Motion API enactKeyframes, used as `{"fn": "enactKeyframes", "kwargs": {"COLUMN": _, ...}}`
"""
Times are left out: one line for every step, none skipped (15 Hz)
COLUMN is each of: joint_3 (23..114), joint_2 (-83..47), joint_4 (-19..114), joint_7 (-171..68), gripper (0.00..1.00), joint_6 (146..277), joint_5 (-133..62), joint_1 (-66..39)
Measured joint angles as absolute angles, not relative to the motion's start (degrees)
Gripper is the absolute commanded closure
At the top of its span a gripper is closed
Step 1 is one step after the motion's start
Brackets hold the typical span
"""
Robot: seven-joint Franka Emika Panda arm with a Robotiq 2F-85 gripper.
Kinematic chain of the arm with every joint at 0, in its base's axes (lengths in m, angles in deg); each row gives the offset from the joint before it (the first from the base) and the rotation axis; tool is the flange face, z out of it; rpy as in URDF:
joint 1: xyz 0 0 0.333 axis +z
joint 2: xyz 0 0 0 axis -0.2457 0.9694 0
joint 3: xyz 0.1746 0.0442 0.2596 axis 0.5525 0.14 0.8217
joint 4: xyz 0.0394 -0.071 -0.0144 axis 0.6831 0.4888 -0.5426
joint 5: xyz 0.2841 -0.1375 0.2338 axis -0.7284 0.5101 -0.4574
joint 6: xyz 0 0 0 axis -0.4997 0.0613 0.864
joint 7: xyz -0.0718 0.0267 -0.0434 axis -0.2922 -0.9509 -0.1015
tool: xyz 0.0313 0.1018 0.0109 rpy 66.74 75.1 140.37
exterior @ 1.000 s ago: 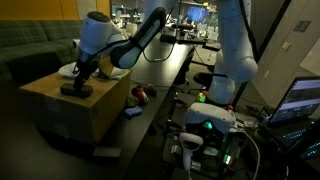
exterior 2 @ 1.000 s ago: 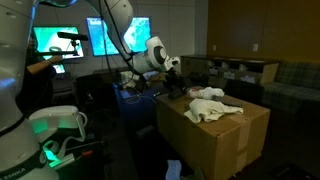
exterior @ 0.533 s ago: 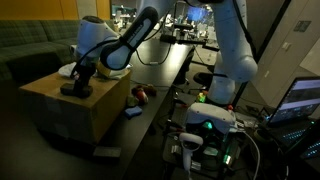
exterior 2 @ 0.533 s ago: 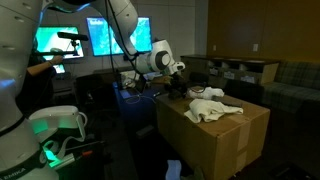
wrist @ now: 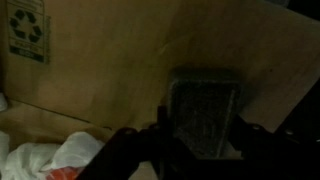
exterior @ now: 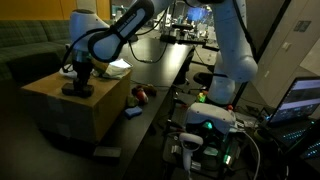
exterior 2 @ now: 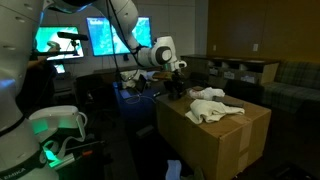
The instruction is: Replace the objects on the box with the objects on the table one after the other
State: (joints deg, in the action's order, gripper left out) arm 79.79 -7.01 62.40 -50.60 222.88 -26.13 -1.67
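Robotiq gripper (exterior: 77,80) is recorded low over the flat top of the large tan-brown cardboard box (exterior: 60,115). In the wrist view a dark grey ribbed rectangular block (wrist: 205,108) is seen between the two black fingers (wrist: 135,150); whether it is clamped or only flanked cannot be told. A crumpled white cloth (exterior 2: 212,103) is noted on the box top near one finger, and a small reddish object (exterior: 141,96) on the long black table (exterior: 165,72), well apart from the fingers.

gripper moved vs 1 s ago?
Yes. In an exterior view the gripper has shifted slightly down, closer to the top of the box and the white cloth.
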Motion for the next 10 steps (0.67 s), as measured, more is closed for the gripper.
{"fn": "enactKeyframes", "kwargs": {"joint_3": 79.79, "joint_2": -7.31, "joint_4": 62.00, "joint_7": -50.58, "gripper": 0.68, "joint_6": 221.16, "joint_5": -26.33, "joint_1": -1.55}}
{"fn": "enactKeyframes", "kwargs": {"joint_3": 79.79, "joint_2": -7.69, "joint_4": 61.83, "joint_7": -50.59, "gripper": 0.68, "joint_6": 219.85, "joint_5": -26.34, "joint_1": -1.45}}
{"fn": "enactKeyframes", "kwargs": {"joint_3": 79.79, "joint_2": -8.15, "joint_4": 61.83, "joint_7": -50.62, "gripper": 0.68, "joint_6": 218.95, "joint_5": -26.34, "joint_1": -1.34}}
{"fn": "enactKeyframes", "kwargs": {"joint_3": 79.79, "joint_2": -8.63, "joint_4": 61.85, "joint_7": -50.66, "gripper": 0.68, "joint_6": 218.38, "joint_5": -26.34, "joint_1": -1.23}}
{"fn": "enactKeyframes", "kwargs": {"joint_3": 79.79, "joint_2": -9.30, "joint_4": 61.91, "joint_7": -50.72, "gripper": 0.68, "joint_6": 217.81, "joint_5": -26.34, "joint_1": -1.11}}
{"fn": "enactKeyframes", "kwargs": {"joint_3": 79.79, "joint_2": -10.04, "joint_4": 62.08, "joint_7": -50.86, "gripper": 0.68, "joint_6": 217.39, "joint_5": -26.34, "joint_1": -1.00}}
{"fn": "enactKeyframes", "kwargs": {"joint_3": 79.79, "joint_2": -10.97, "joint_4": 62.43, "joint_7": -50.99, "gripper": 0.68, "joint_6": 216.91, "joint_5": -26.34, "joint_1": -0.91}}
{"fn": "enactKeyframes", "kwargs": {"joint_3": 79.79, "joint_2": -12.01, "joint_4": 63.03, "joint_7": -51.18, "gripper": 0.68, "joint_6": 216.54, "joint_5": -26.34, "joint_1": -0.85}}
{"fn": "enactKeyframes", "kwargs": {"joint_3": 79.79, "joint_2": -13.23, "joint_4": 63.98, "joint_7": -51.48, "gripper": 0.68, "joint_6": 216.23, "joint_5": -26.34, "joint_1": -0.82}}
{"fn": "enactKeyframes", "kwargs": {"joint_3": 79.79, "joint_2": -14.68, "joint_4": 65.32, "joint_7": -51.91, "gripper": 0.68, "joint_6": 215.97, "joint_5": -26.35, "joint_1": -0.82}}
